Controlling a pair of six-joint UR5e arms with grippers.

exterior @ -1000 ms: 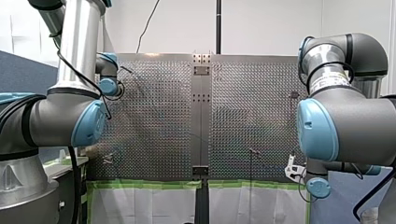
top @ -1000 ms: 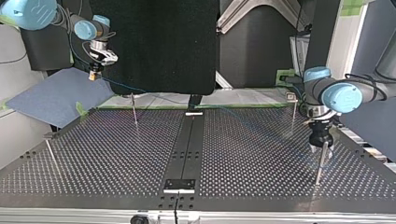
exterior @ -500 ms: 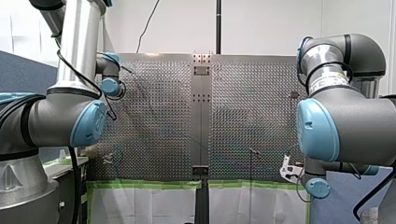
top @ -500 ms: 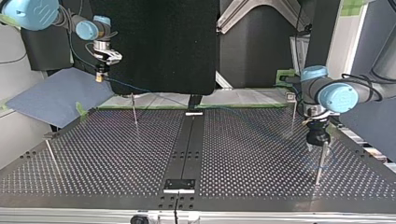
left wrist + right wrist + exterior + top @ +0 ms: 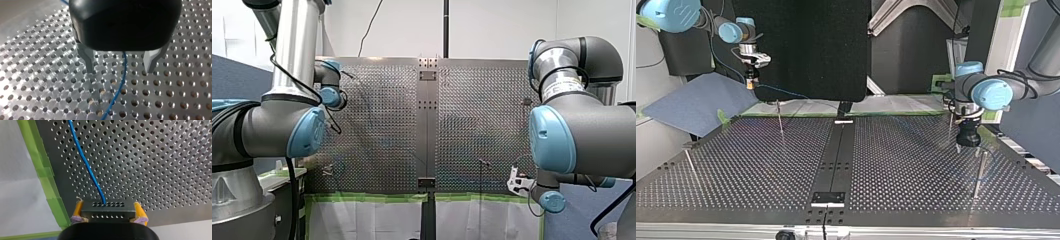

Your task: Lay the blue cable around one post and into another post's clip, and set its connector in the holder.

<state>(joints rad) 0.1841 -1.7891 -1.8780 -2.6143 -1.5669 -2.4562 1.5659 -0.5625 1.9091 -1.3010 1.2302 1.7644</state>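
Gripping the connector [image 5: 109, 213] in my right tool [image 5: 108, 208]; the blue cable [image 5: 122, 75] is lying lengthwise between my left tool's [image 5: 120, 70] spread fingers.

The black left hand [image 5: 120, 72] hangs over the perforated metal bench [image 5: 37, 75], its two metal fingers [image 5: 87, 60] spread wide apart and pointing down at the holes. The blue cable [image 5: 117, 92] comes out from under the hand's body and runs between the fingers, touching neither, then curves across the bench ahead of them. A short blue stretch also shows beside the hand's body.
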